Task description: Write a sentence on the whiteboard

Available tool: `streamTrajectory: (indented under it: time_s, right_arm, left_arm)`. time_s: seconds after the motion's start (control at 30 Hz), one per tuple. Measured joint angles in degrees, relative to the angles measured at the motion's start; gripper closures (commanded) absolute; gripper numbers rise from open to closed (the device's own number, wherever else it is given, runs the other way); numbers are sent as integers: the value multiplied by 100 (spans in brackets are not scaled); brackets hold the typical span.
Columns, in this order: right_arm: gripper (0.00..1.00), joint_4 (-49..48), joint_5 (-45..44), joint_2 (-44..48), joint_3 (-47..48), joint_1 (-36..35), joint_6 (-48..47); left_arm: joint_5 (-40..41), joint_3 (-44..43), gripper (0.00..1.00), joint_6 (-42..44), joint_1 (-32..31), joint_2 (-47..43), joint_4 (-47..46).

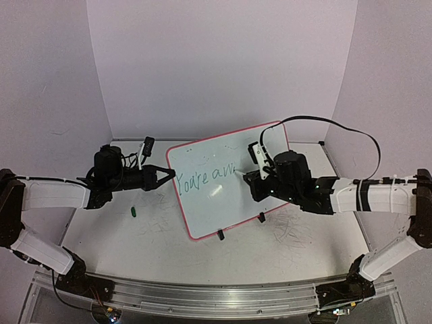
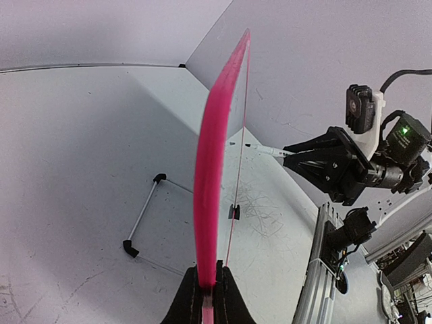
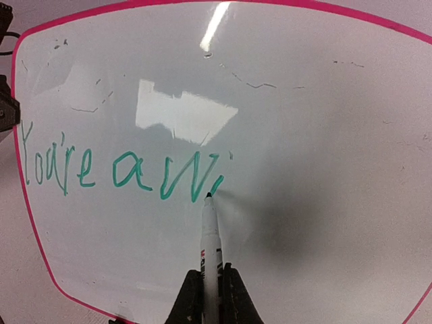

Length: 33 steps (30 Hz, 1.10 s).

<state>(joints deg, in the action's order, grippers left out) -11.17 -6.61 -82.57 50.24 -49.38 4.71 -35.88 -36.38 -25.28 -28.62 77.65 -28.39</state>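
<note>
Right gripper (image 3: 210,282) first: its 2 fingers (image 3: 188,298) are pinched tight on the barrel of a marker (image 3: 210,233). The marker pokes straight out ahead of them, and its green tip is touching the board (image 3: 324,155), right at the foot of the last stroke.

The sentence (image 3: 115,172) reads "You're a W", then 1 short stroke with a dot above it. It's 1 line of thin green handwriting. It starts hard against the left frame and ends around the middle of the board. To the right of that the white surface carries only faint grey flecks near the top, and the wrist camera sees 2 patches of glare above the writing.

Over to the left gripper (image 2: 206,278): its fingers (image 2: 185,301) are clamped together on the pink frame at the board's left edge, which the wrist camera sees edge-on. A thin wire prop (image 2: 144,217) with black ends lies on the table behind the board.

From above, the board stands on the table (image 1: 115,246) between the 2 arms. It is turned so its right end sits further back, and its 2 black feet (image 1: 220,235) are on the lower edge. A small green cap (image 1: 134,212) lies left of the board, near the left arm. Grey scribbles mark the tabletop around it.
</note>
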Motion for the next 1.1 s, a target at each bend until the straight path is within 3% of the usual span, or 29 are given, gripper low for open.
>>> streamTrajectory:
  time_s: [1.1]
  right_arm:
    - [100,-97,-219,-111,126,87,-81]
  left_arm:
    - [-2,0,100,4,0,0,-1]
